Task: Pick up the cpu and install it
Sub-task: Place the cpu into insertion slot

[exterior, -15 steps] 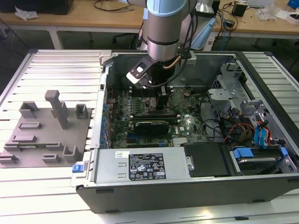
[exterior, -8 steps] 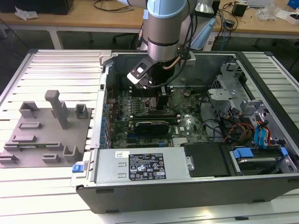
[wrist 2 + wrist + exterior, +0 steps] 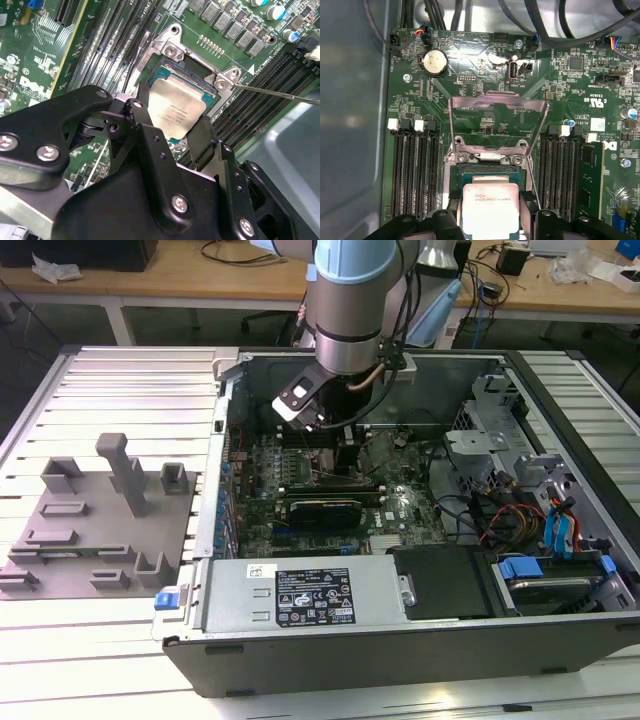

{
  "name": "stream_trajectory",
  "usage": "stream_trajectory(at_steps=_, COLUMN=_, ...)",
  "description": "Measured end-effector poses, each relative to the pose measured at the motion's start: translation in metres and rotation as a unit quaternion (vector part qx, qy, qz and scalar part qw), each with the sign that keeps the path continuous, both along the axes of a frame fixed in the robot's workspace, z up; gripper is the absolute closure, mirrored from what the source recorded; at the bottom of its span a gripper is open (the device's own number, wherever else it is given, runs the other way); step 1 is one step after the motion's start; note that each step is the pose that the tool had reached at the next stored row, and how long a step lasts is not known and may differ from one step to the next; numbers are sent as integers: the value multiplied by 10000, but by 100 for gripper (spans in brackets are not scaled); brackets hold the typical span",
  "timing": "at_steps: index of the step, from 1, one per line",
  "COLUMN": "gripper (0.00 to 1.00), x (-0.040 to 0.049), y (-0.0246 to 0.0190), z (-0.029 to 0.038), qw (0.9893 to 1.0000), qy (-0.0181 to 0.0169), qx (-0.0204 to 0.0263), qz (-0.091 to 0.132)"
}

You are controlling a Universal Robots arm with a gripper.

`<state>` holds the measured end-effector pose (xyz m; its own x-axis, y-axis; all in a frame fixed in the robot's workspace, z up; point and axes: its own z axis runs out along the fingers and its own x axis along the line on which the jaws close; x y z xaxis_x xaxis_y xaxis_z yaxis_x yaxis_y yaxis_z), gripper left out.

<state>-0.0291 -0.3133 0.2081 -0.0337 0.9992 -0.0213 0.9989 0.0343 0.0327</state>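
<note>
The cpu [image 3: 181, 111], a thin square chip with a silvery top, sits between my gripper's [image 3: 172, 125] two black fingers, which are shut on its opposite edges. It hangs slightly askew just over the open motherboard socket [image 3: 172, 50]. In the first wrist view the cpu [image 3: 490, 210] covers most of the socket [image 3: 487, 174], and the metal load plate [image 3: 495, 102] stands flipped up beyond it. In the exterior view the gripper [image 3: 345, 455] is lowered into the open computer case [image 3: 330, 650], over the green motherboard [image 3: 400, 510].
Memory slots [image 3: 415, 170] flank the socket on both sides. A thin retention lever [image 3: 275, 93] sticks out beside the socket. A grey plastic tray [image 3: 90, 530] with raised fixtures lies at the exterior view's left. Drive cages and cables [image 3: 530, 520] fill the case's right.
</note>
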Motion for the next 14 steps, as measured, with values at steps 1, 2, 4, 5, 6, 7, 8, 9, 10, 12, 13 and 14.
stream_trajectory(at_steps=1, gripper=45, x=0, y=0, z=-7, qw=10000, qy=0, qx=0, qz=-34)
stream_trajectory(at_steps=2, gripper=45, x=0, y=0, z=-12, qw=10000, qy=0, qx=0, qz=-48)
stream_trajectory(at_steps=4, gripper=45, x=0, y=0, z=-29, qw=10000, qy=0, qx=0, qz=-73)
stream_trajectory(at_steps=5, gripper=45, x=0, y=0, z=-34, qw=10000, qy=0, qx=0, qz=-82)
stream_trajectory(at_steps=6, gripper=45, x=0, y=0, z=-43, qw=10000, qy=0, qx=0, qz=-93)
stream_trajectory(at_steps=7, gripper=45, x=0, y=0, z=-50, qw=10000, qy=0, qx=0, qz=-96)
stream_trajectory(at_steps=8, gripper=45, x=0, y=0, z=-57, qw=10000, qy=0, qx=0, qz=-99)
stream_trajectory(at_steps=9, gripper=45, x=-1, y=0, z=-66, qw=9999, qy=0, qx=0, qz=-100)
stream_trajectory(at_steps=10, gripper=45, x=-1, y=0, z=-72, qw=9999, qy=0, qx=0, qz=-101)
stream_trajectory(at_steps=12, gripper=45, x=-1, y=0, z=-79, qw=9999, qy=0, qx=-1, qz=-103)
stream_trajectory(at_steps=13, gripper=45, x=-1, y=0, z=-85, qw=9999, qy=0, qx=0, qz=-104)
stream_trajectory(at_steps=14, gripper=45, x=-1, y=0, z=-89, qw=9999, qy=0, qx=0, qz=-106)
